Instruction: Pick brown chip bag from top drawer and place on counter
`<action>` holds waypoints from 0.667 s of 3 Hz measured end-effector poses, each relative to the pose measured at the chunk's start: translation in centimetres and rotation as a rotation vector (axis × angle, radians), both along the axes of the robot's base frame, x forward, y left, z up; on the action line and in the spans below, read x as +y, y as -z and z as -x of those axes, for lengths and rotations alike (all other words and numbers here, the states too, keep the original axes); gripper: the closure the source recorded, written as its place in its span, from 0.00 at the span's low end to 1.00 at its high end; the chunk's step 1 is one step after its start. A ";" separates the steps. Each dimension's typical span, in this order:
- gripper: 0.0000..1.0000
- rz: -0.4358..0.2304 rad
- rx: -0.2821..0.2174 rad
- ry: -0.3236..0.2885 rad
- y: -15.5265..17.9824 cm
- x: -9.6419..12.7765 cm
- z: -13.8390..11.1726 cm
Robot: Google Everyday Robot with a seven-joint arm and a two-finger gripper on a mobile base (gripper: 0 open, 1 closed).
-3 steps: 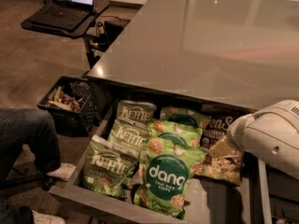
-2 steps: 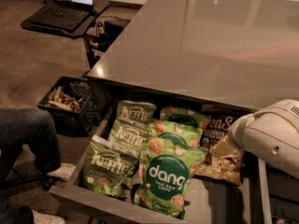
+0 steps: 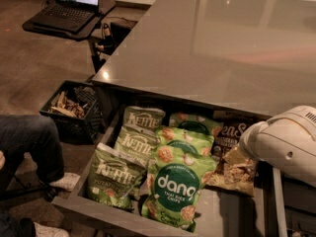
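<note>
while the top drawer [image 3: 236, 222] stands open beneath the front edge of the glossy grey worktop [image 3: 222, 48], the brown chip bag [image 3: 231, 174] lies inside it toward the right of the view, with its dark upper part and white lettering to the back and its tan lower part with chip pictures nearer the front. the white arm comes in from the right edge, and its end effector [image 3: 245, 146] sits low over the drawer, directly above the middle of the brown chip bag and partly covering it; whether it is open, closed or gripping the bag cannot be told, since the arm's rounded white shell hides it. nothing rests on the worktop. left of the brown bag the drawer is crowded with green bags: three kettle bags [image 3: 136, 144] overlapping in a column on the left, and dang bags [image 3: 175, 186] in the middle, the frontmost one touching the brown bag's lower left corner. on the floor left of the drawer stands a black crate [image 3: 74, 113] with pale scraps in it. farther back a laptop [image 3: 69, 6] with a lit screen sits on a small black table [image 3: 58, 32]. a person's leg [image 3: 29, 142] in dark jeans and a white shoe [image 3: 61, 181] show at the left edge.
</note>
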State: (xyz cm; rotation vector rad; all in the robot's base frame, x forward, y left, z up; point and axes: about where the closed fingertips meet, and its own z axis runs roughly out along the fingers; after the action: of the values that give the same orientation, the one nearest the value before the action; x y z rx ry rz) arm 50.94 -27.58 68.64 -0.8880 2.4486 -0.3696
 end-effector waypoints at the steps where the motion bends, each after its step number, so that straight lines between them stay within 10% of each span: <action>1: 0.31 -0.003 0.008 -0.017 0.3 0.4 0.0; 2: 0.47 -0.023 0.027 -0.030 1.3 0.6 0.2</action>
State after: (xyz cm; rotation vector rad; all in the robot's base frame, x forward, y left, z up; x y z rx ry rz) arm 50.71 -26.95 67.34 -0.9252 2.4558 -0.3207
